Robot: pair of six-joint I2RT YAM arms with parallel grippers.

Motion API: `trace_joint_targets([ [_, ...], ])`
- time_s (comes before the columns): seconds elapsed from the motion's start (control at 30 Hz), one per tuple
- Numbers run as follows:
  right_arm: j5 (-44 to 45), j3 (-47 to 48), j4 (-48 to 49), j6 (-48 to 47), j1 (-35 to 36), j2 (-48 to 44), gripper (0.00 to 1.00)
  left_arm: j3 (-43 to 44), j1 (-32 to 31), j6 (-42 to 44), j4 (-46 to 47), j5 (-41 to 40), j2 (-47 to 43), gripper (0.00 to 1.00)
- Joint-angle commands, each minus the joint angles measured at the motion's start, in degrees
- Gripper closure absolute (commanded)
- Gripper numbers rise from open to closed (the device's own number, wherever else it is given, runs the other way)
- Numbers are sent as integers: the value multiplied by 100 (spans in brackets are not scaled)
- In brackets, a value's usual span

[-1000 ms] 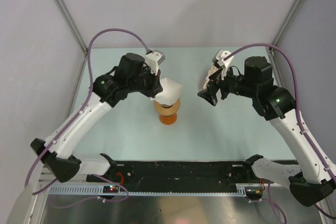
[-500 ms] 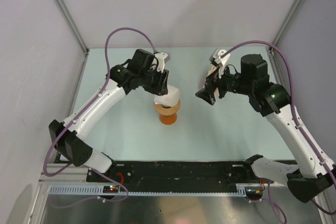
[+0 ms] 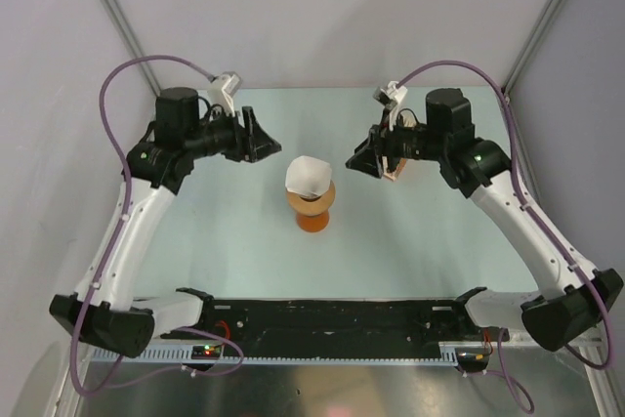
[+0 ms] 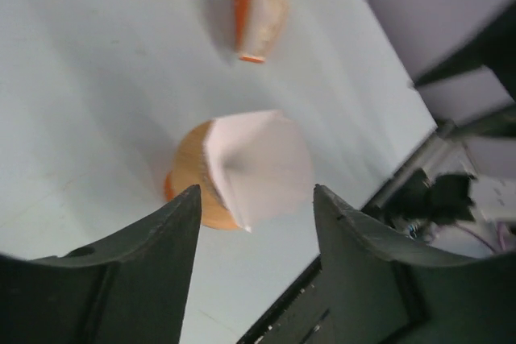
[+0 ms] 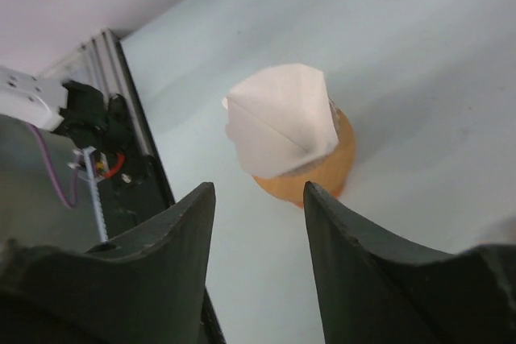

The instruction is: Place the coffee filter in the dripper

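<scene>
coffee filter point(image 3: 310, 175) sits lopsided on dripper point(image 3: 311, 205) mid-frame; left claw point(image 3: 266, 139), right claw point(image 3: 363, 155) both apart, empty; likely needs a gentle centred press.

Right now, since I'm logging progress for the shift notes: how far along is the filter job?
Done: the coffee filter sits on the dripper, held by neither gripper. In hand: nothing; the left gripper and right gripper are open, apart from it. Left: it bulges above the rim, so pressing it down may remain.
</scene>
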Motion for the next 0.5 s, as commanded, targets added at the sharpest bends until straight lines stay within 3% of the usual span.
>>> trace_joint_targets([
  [0.0,-557,27,973,1026,62,342,51,-602,21,-241,618,1851,-129,45],
  [0.17,-794,28,1580,1940,273,810,64,-1079,23,-569,1087,2585,50,66],
  [0.47,-1005,-126,1940,2648,412,1486,74,-1757,19,-775,1543,2796,309,74],
])
